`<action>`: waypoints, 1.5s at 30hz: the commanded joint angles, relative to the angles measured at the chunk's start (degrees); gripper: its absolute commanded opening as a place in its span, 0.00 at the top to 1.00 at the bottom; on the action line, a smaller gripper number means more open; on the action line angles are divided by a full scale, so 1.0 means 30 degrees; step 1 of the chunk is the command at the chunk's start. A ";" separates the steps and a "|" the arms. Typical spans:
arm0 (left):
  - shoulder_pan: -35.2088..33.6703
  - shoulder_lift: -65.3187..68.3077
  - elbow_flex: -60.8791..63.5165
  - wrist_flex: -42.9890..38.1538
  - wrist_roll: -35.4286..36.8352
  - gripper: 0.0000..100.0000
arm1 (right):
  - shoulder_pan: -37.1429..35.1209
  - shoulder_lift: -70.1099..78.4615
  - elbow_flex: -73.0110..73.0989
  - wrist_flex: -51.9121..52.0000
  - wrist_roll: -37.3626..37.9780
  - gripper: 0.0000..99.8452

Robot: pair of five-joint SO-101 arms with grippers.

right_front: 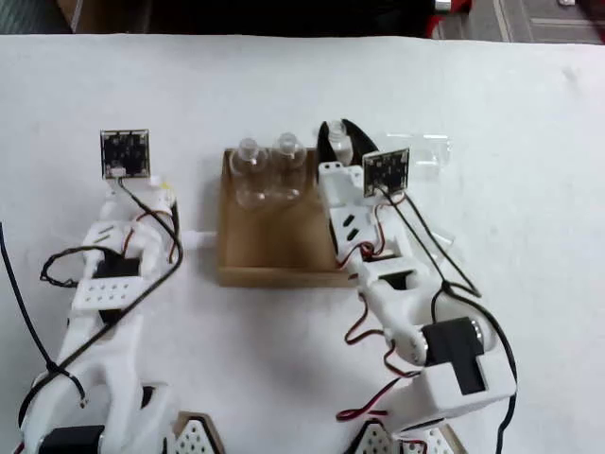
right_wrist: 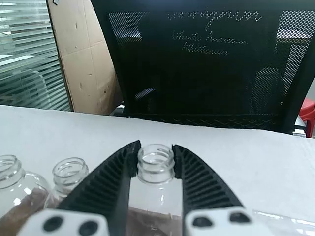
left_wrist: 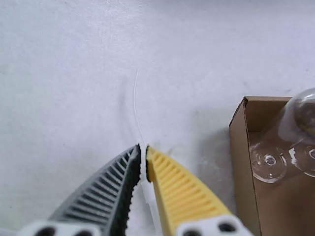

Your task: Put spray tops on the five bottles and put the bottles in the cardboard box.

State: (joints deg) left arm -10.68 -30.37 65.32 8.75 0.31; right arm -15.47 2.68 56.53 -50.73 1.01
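Clear open-necked plastic bottle (right_wrist: pixel 155 162) is being clamped at the neck by right gripper (right_wrist: pixel 155 147), at the edge of brown cardboard box (right_front: pixel 274 274). White spray top (left_wrist: pixel 144 172) is being pinched tight in left gripper (left_wrist: pixel 143 150), thin tube ahead of tips. Risk: flexing tube being steered past mouth, bottle being tipped.

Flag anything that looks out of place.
Two bottles stand in the cardboard box with bare necks, no spray tops. The right gripper grips a third topless bottle; the left gripper pinches a white spray top.
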 commanded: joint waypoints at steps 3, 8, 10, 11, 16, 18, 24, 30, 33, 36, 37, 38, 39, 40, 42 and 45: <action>0.0161 -0.0103 -0.0557 -0.0557 -0.0176 0.98 | -0.0132 0.0718 -0.0879 -0.1216 0.0264 0.98; 0.0161 -0.0103 -0.0557 -0.0557 -0.0176 0.98 | -0.0190 0.1333 -0.0879 -0.1773 0.0293 0.98; 0.0161 -0.0103 -0.0557 -0.0557 -0.0176 0.98 | -0.0337 0.1480 -0.0879 -0.1773 0.0322 0.98; 0.0161 -0.0103 -0.0557 -0.0557 -0.0176 0.98 | -0.0425 0.1509 -0.0879 -0.1773 0.0322 0.98; 0.0161 -0.0103 -0.0557 -0.0557 -0.0176 0.98 | -0.0718 0.1538 -0.0879 -0.1773 0.0322 0.98; 0.0161 -0.0103 -0.0557 -0.0557 -0.0176 0.98 | -0.0718 0.1538 -0.0879 -0.1773 0.0322 0.98; 0.0161 -0.0103 -0.0527 -0.0557 -0.0176 0.98 | -0.0601 0.1538 -0.0879 -0.1773 0.0322 0.98; 0.0161 -0.0103 -0.0527 -0.0557 -0.0176 0.98 | -0.0601 0.1568 -0.0762 -0.1626 0.0322 0.78; 0.0161 -0.0103 -0.0527 -0.0557 -0.0176 0.98 | -0.0601 0.1568 -0.0762 -0.1626 0.0322 0.75; 0.0161 -0.0103 -0.0527 -0.0557 -0.0176 0.98 | -0.0571 0.1568 -0.0762 -0.1744 0.0322 0.76; 0.0161 -0.0103 -0.0527 -0.0557 -0.0176 0.98 | -0.0571 0.1568 -0.0762 -0.1744 0.0322 0.77; 0.0161 -0.0103 -0.0527 -0.0557 -0.0176 0.98 | -0.0542 0.1538 -0.0762 -0.1773 0.0293 0.77; 0.0161 -0.0103 -0.0527 -0.0557 -0.0176 0.98 | -0.0542 0.1480 -0.0762 -0.1773 0.0293 0.77; 0.0161 -0.0103 -0.0527 -0.0557 -0.0176 0.98 | -0.0542 0.1392 -0.0733 -0.1773 0.0293 0.77; 0.0161 -0.0103 -0.0527 -0.0557 -0.0176 0.98 | -0.0542 0.1304 -0.0733 -0.1773 0.0293 0.77; 0.0161 -0.0103 -0.0527 -0.0557 -0.0176 0.98 | -0.0630 0.1070 -0.0703 -0.1773 0.0293 0.77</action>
State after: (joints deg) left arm -10.68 -30.37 65.32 8.75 0.31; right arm -17.14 7.60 56.53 -54.59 1.01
